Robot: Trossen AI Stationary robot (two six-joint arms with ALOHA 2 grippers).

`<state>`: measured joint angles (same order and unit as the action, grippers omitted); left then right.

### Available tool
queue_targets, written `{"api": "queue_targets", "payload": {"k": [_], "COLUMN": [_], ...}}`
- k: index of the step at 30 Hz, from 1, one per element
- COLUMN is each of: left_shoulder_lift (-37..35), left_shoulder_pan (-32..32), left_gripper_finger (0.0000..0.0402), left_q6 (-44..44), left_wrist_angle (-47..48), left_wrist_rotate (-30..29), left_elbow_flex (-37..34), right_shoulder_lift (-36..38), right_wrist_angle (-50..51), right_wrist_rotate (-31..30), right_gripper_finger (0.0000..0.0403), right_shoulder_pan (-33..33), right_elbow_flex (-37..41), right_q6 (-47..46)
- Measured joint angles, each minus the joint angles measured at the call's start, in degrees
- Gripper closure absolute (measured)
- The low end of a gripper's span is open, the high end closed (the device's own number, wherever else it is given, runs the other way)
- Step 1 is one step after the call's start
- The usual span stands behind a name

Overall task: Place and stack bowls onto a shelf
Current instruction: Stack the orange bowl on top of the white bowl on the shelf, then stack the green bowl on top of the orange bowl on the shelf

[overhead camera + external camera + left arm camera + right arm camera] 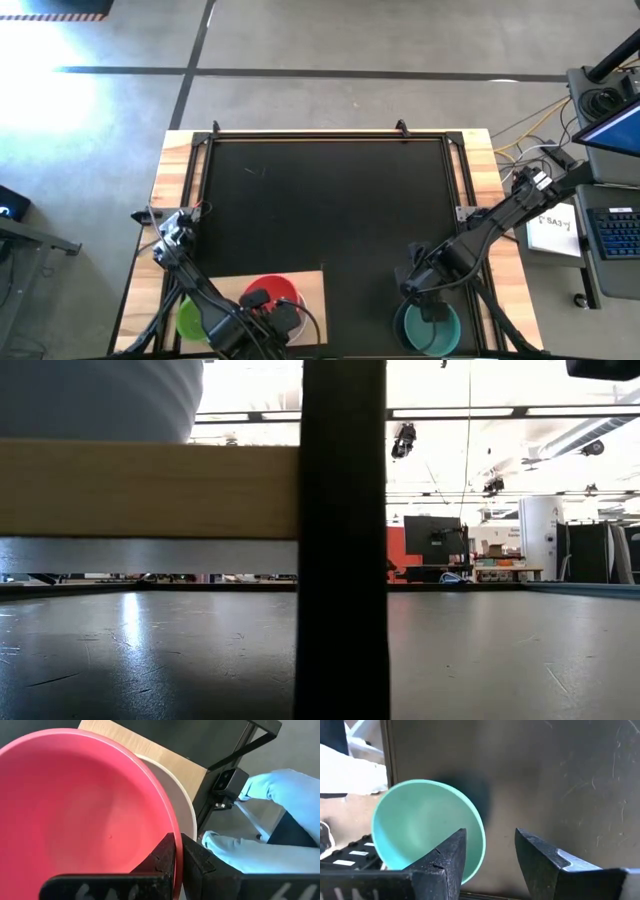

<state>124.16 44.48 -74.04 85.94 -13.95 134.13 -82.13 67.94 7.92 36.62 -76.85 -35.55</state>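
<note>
- Green bowl [190,318] at near left, on the shelf [312,285].
- Left gripper [177,851] pinched shut on rim of red bowl [268,292], which is held above white bowl [176,800] on the shelf.
- Right gripper [490,851] fairly wide, one finger inside teal bowl [425,330], near right on the surface [330,200].

Smooth plastic red bowl [75,815], light-wood shelf [150,750]

Dark jointed arms, black cabling, blocky black claw [490,857] fingers.
</note>
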Motion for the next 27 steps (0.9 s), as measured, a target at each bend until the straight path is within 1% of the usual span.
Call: {"api": "queue_targets", "payload": {"k": [4, 6, 9, 13, 17, 20, 25, 27], "left_shoulder_lift": [0.74, 1.08, 1.69, 2.10, 2.12, 1.83, 1.67, 1.53], "left_shoulder_pan": [0.01, 0.01, 0.01, 0.01, 0.01, 0.01, 0.01, 0.01], "left_gripper_finger": [0.0401, 0.0393, 0.0371, 0.0329, 0.0286, 0.0262, 0.0243, 0.0242], "left_q6": [0.04, 0.43, 0.69, 1.70, 1.73, 1.51, 1.51, 2.28], "left_wrist_angle": [-0.38, -0.32, -0.32, -0.43, -1.26, -1.47, -1.85, -1.76], "left_wrist_rotate": [-0.29, -0.31, -0.32, -0.30, 1.90, 2.60, 4.01, 3.82], "left_elbow_flex": [0.00, 0.00, 0.00, 0.00, 0.00, 0.00, 0.81, 0.81], "right_shoulder_lift": [0.00, 0.00, -0.06, -0.09, -0.09, -0.11, -0.22, -0.40], "right_wrist_angle": [-1.15, -2.61, -2.92, -2.98, -2.98, -3.02, -4.55, -5.25], "right_wrist_rotate": [0.00, 0.02, 0.00, -0.01, 0.00, 0.00, 0.01, -0.16], "right_gripper_finger": [0.0245, 0.0245, 0.0245, 0.0245, 0.0245, 0.0245, 0.0245, 0.0245], "right_shoulder_pan": [0.00, 0.00, 0.00, 0.00, 0.00, 0.15, 1.95, 2.80], "right_elbow_flex": [1.41, 2.16, 2.41, 2.41, 2.41, 2.41, 2.41, 2.41], "right_q6": [-0.48, -1.67, -3.83, -8.93, -13.98, -17.49, -23.76, -28.55]}}
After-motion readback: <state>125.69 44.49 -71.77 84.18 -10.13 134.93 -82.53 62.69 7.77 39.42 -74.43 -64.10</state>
